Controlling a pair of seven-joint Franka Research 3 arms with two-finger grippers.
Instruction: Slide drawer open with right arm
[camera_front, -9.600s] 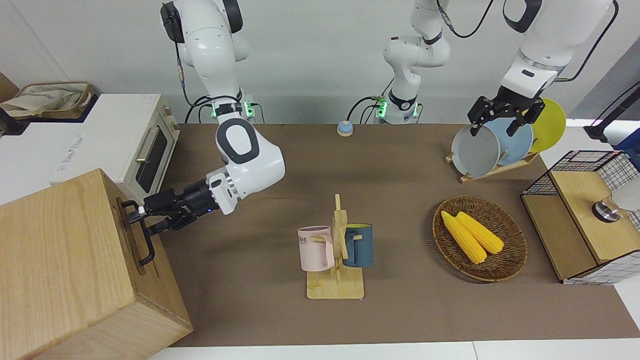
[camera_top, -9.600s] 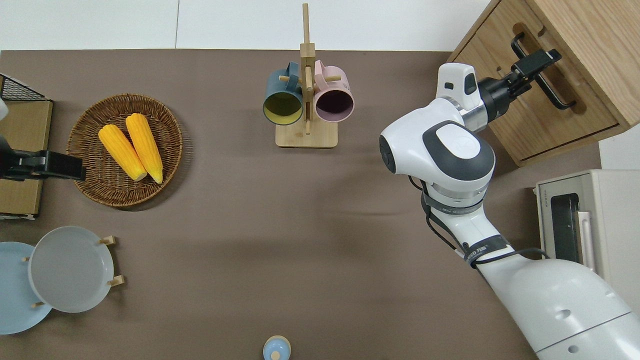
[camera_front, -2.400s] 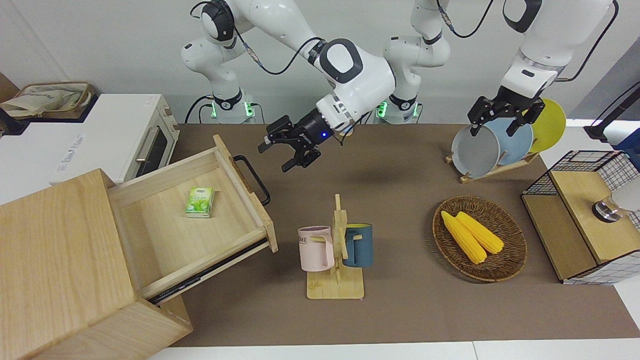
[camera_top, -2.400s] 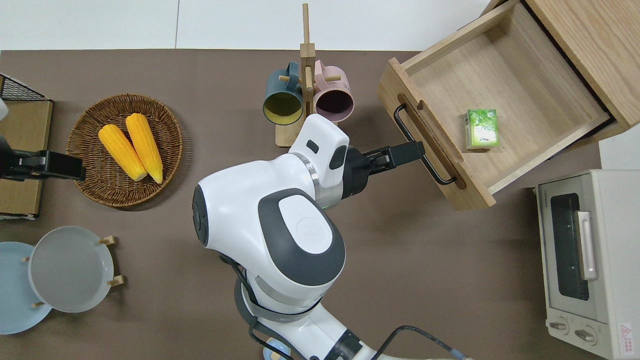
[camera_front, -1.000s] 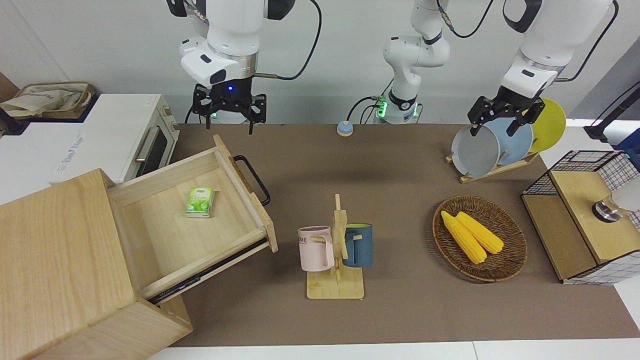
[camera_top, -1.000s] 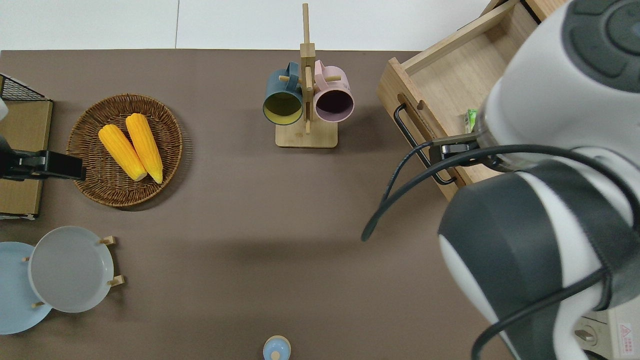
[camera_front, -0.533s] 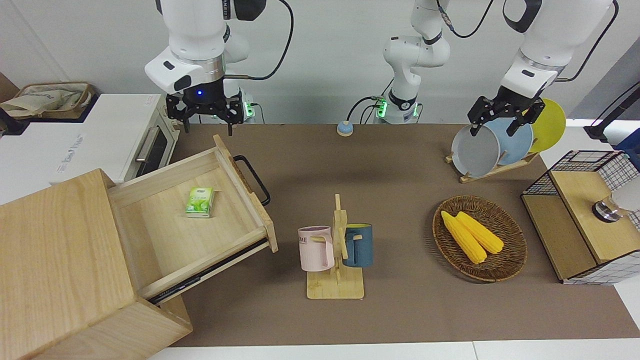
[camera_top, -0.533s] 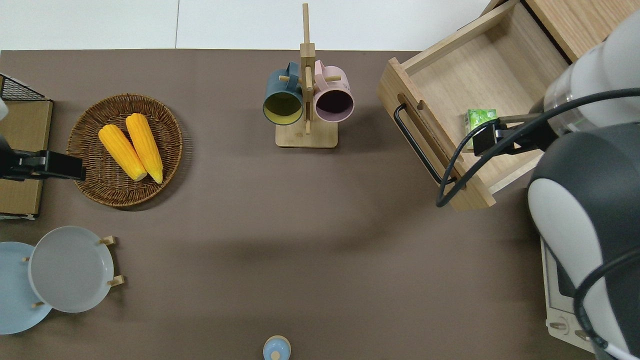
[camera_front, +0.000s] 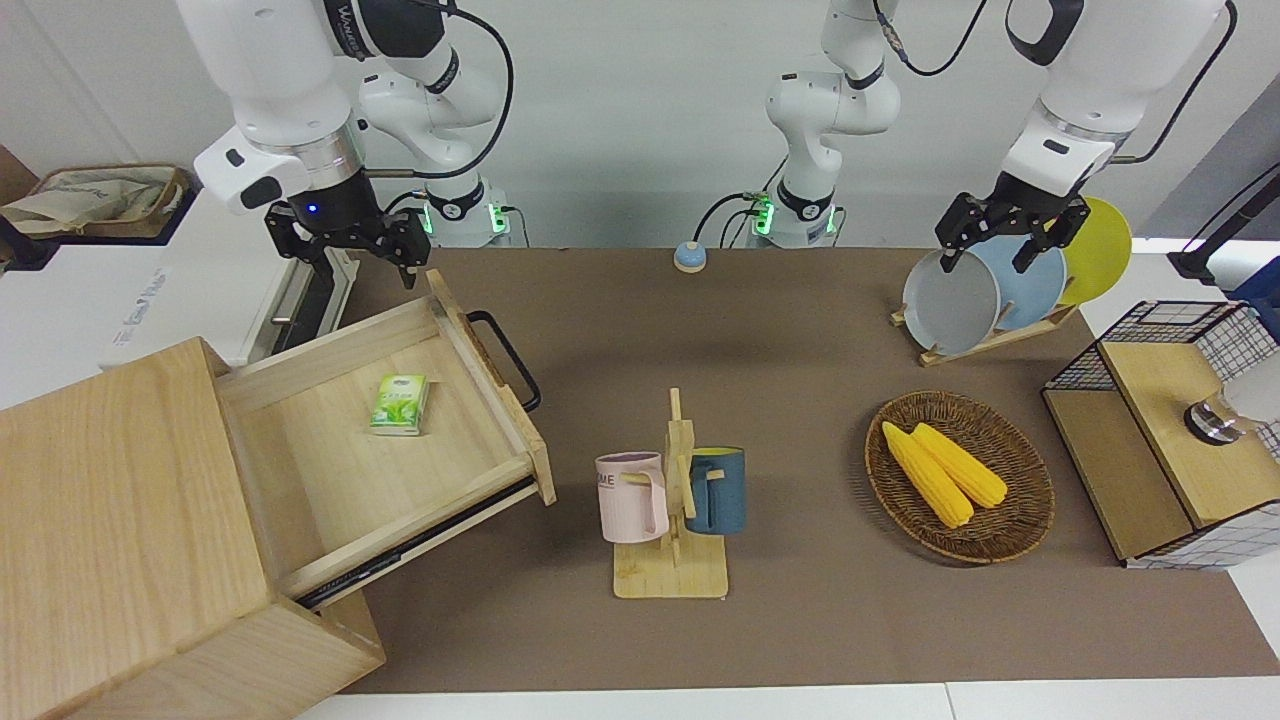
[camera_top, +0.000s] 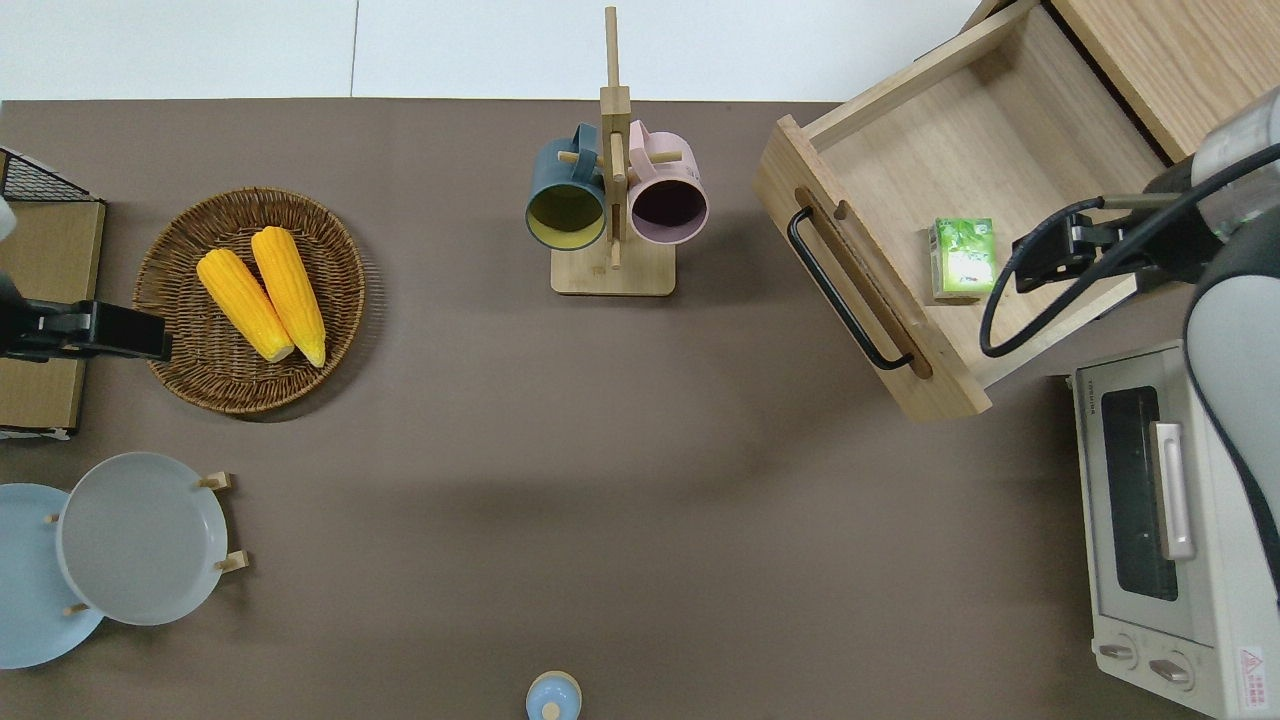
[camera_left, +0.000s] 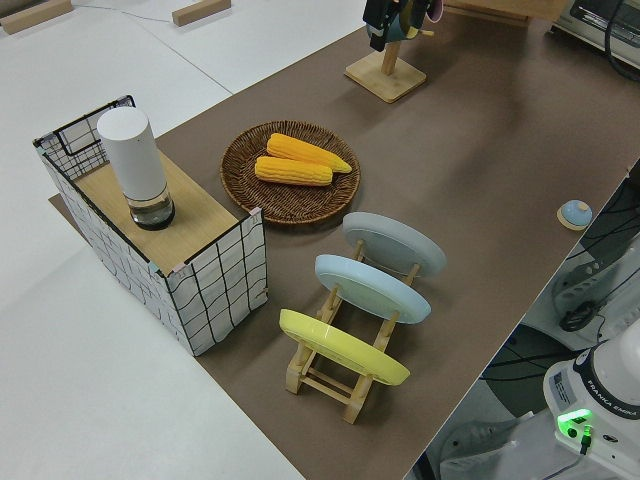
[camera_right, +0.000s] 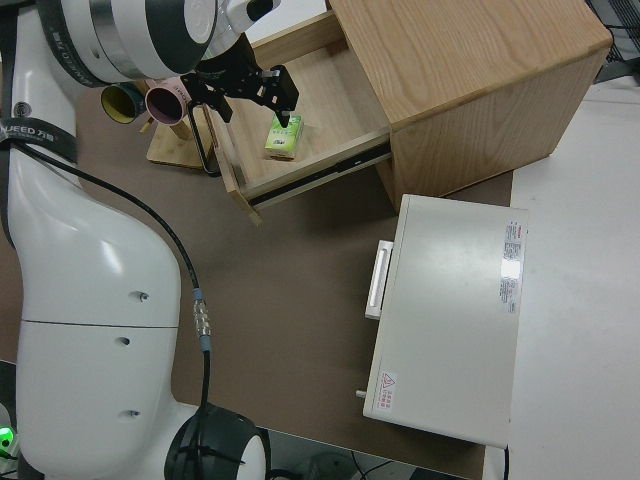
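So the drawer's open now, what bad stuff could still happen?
The drawer sticks far out of its wooden box, so a bump from the right arm's open gripper, raised over the drawer's edge, could jolt it or knock the small green packet inside. The drawer's black handle also juts toward the mug rack, so anything passing between them might catch. The left arm is parked.
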